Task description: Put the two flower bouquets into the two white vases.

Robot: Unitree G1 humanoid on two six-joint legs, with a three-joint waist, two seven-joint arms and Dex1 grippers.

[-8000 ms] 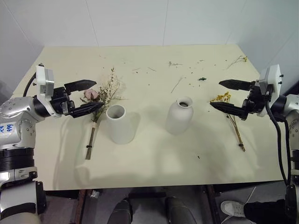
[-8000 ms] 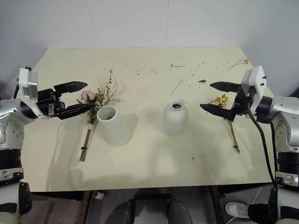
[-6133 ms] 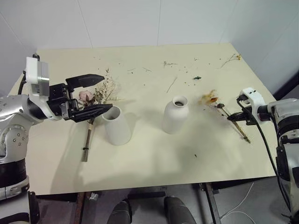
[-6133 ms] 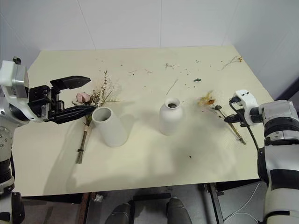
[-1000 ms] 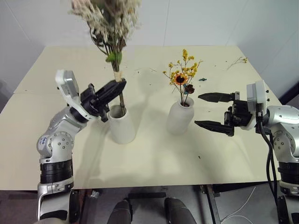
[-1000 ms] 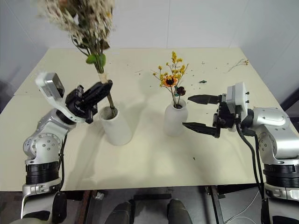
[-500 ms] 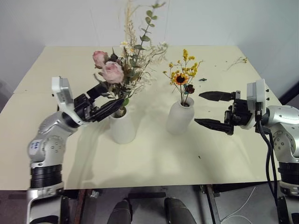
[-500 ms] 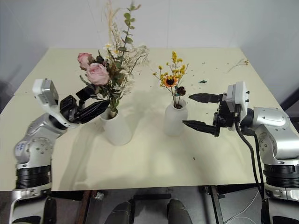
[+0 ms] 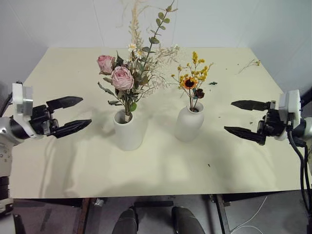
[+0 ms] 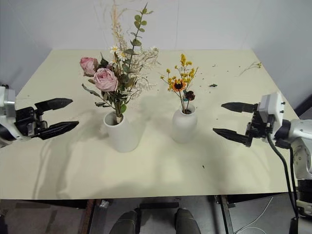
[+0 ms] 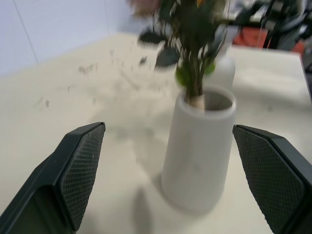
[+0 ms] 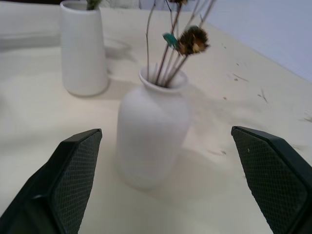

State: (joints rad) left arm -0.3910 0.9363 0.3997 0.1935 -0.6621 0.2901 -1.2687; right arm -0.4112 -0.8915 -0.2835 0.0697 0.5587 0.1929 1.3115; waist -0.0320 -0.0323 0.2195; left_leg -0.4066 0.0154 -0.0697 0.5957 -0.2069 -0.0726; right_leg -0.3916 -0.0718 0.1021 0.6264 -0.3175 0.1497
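On the far left the left gripper [image 9: 69, 115] hovers above the table [image 9: 161, 170], its two black fingers spread wide and holding nothing, pointed inward toward the vases. It stands well apart from them, which reads as a hand that has no more business with the flowers and is kept clear so it cannot knock them.

Next comes the wide-mouthed vase [image 9: 128, 129], upright on the table. The large bouquet [image 9: 131, 73] stands in it: pink roses, green leaves and pale dried sprigs rise high above the rim, and the stems drop into the opening. The stems lean against the rim, which is likely what keeps the tall, top-heavy bunch from tipping.

Just beside it, to the right, sits the round bottle vase [image 9: 189, 123]. The small bouquet [image 9: 191, 83] of yellow blossoms and a little orange sunflower is set in its narrow neck, which pinches the thin stems together and holds them upright.

Loose twigs and crumbs [image 9: 249, 63] lie scattered on the far part of the table, untouched.

On the far right the right gripper [image 9: 247, 120] is also wide open and empty, level with the bottle vase and well apart from it.

With both bunches seated, the task looks complete.
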